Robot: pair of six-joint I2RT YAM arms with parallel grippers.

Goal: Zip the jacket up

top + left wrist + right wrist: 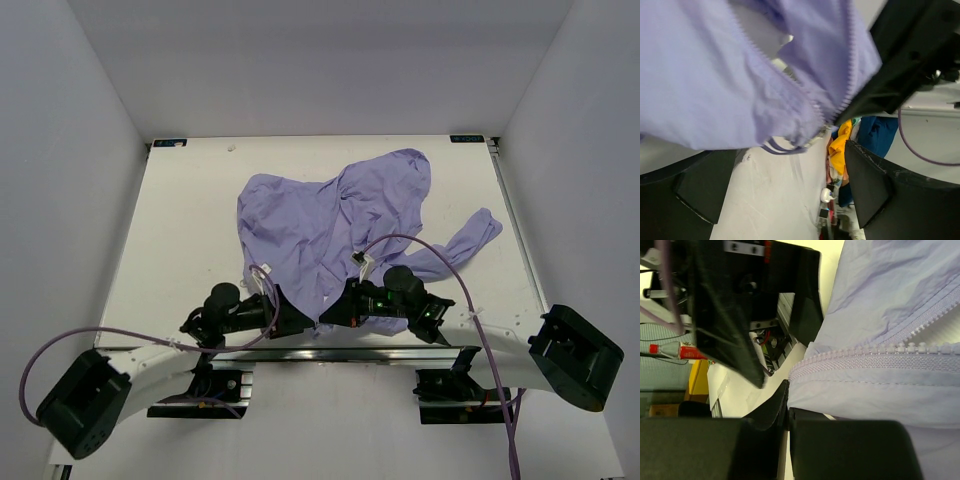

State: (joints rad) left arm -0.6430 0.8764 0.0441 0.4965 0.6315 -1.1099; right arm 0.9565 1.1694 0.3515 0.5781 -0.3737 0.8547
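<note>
The jacket (330, 225) lies crumpled on the tabletop (180, 250). Its near zipper edge (865, 357) is pinched by the right end effector (788, 412), apparently to anchor it; the left end effector (790, 155) is held spread beside it, ready for grasping.

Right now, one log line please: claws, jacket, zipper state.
left claw open, by hem | right claw shut on jacket hem beside zipper | zipper tracks apart above hem | jacket crumpled on table
</note>
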